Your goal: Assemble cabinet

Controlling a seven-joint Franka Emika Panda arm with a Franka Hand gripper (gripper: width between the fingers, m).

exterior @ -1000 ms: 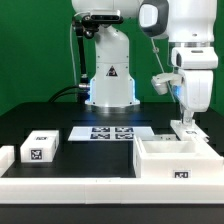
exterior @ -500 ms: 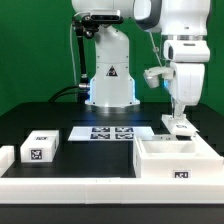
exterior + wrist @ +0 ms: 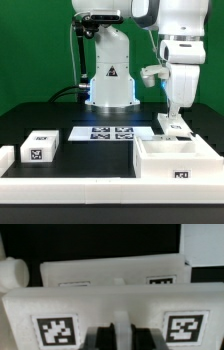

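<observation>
My gripper (image 3: 173,117) hangs at the exterior view's right, just behind the open white cabinet body (image 3: 176,160). It is shut on a white tagged panel (image 3: 172,126), held face up close above the table. In the wrist view the dark fingers (image 3: 103,338) stand close together, and my gripper (image 3: 122,332) pinches the thin handle of that panel (image 3: 120,303), which carries two tags. Another white tagged panel lies beyond it. A small white tagged block (image 3: 40,148) sits at the exterior view's left.
The marker board (image 3: 113,132) lies flat in the middle, in front of the robot base (image 3: 110,85). Another white piece (image 3: 5,156) shows at the far left edge. A long white rail (image 3: 80,186) runs along the table's front.
My gripper has moved toward the exterior view's left with the tagged panel in it. The cabinet body and the small block have not moved.
</observation>
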